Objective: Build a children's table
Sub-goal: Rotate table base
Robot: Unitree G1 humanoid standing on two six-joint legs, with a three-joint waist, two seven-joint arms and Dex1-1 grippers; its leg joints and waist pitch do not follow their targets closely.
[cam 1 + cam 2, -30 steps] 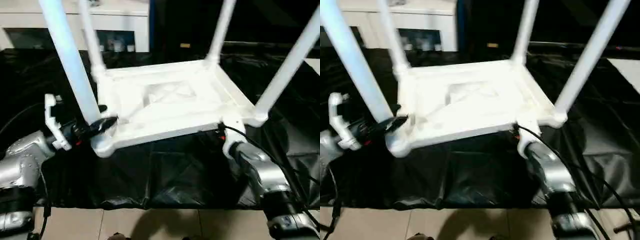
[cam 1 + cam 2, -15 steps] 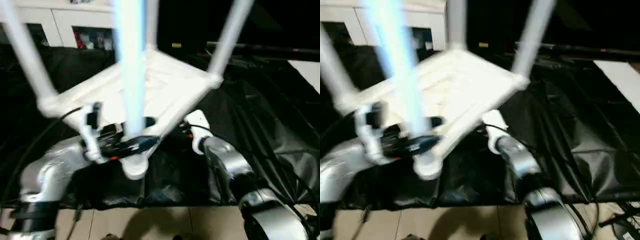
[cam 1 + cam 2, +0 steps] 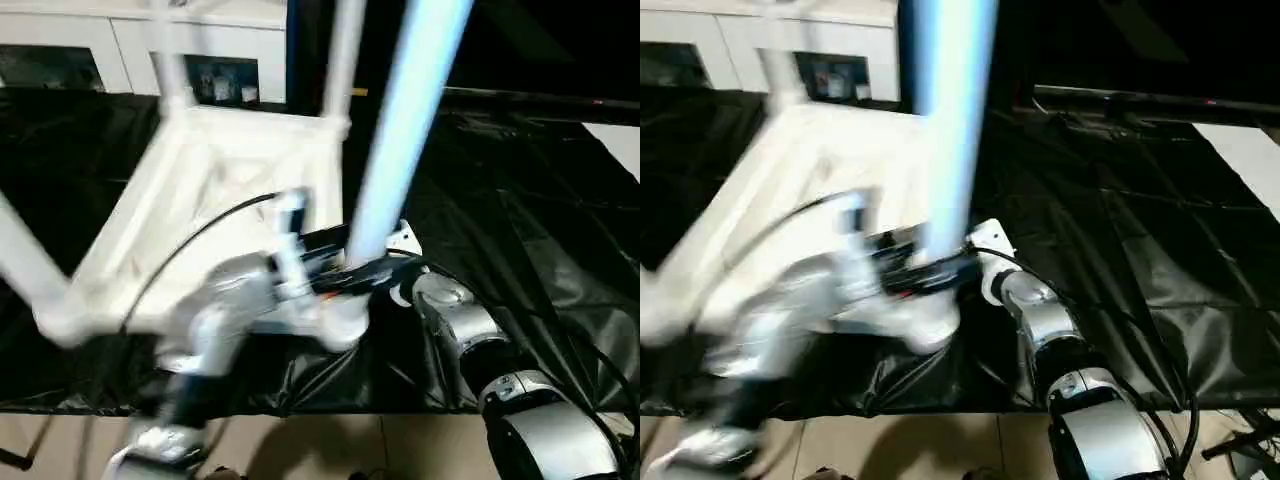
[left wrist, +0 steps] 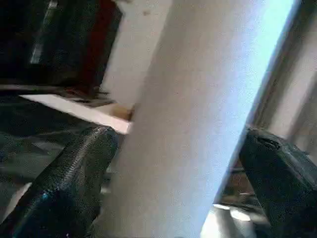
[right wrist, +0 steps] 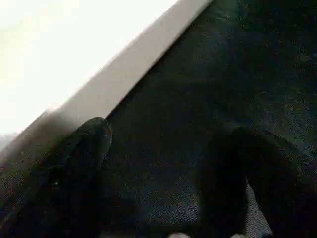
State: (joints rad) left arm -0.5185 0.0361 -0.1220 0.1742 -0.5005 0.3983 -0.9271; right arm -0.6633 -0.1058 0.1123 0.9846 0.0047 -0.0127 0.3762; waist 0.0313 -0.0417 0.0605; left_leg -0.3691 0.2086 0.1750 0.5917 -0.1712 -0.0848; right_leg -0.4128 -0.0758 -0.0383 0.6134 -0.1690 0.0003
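The children's table lies upside down on a black cloth, with its white legs rising out of the corner sockets. The nearest leg stands between the two black fingers of my left gripper, just above its socket. That gripper is open and straddles the leg, which spans the whole gap in the left wrist view. My right gripper is open and holds nothing. It sits low over the cloth, beside the tabletop's edge and close to that same corner.
The black cloth covers the work surface and is bare to the right of the table. A white glass-door cabinet stands behind. Tiled floor shows at the near edge. My left forearm reaches across the front of the tabletop.
My left gripper has swung far to the right with the leg between its fingers. The table has turned with it on the cloth. The right gripper has stayed near the front corner.
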